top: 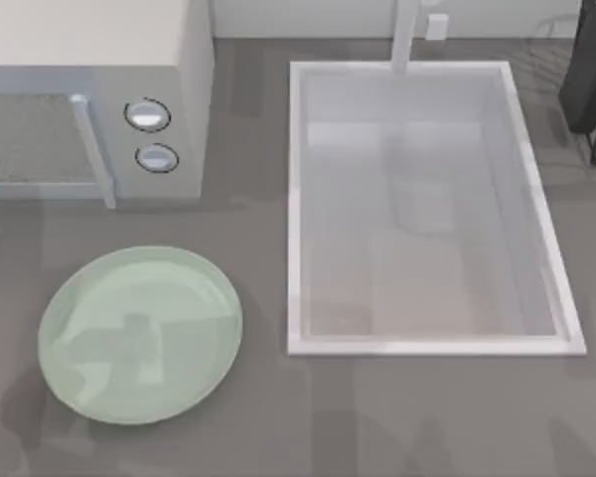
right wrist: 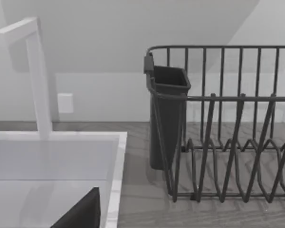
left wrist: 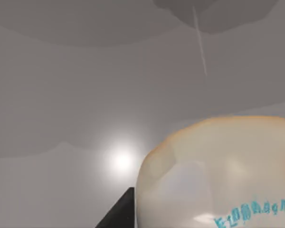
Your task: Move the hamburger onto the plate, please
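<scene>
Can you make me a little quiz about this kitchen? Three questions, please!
1. True or false: the plate has food on it.
2. In the top view, what stands to the right of the sink? A. a toaster; B. a dish rack; C. a kettle.
3. Fill the gap: the left wrist view looks closely at a pale tan, rounded ____ with teal lettering.

Key: 1. False, the plate is bare. 2. B. 3. hamburger.
</scene>
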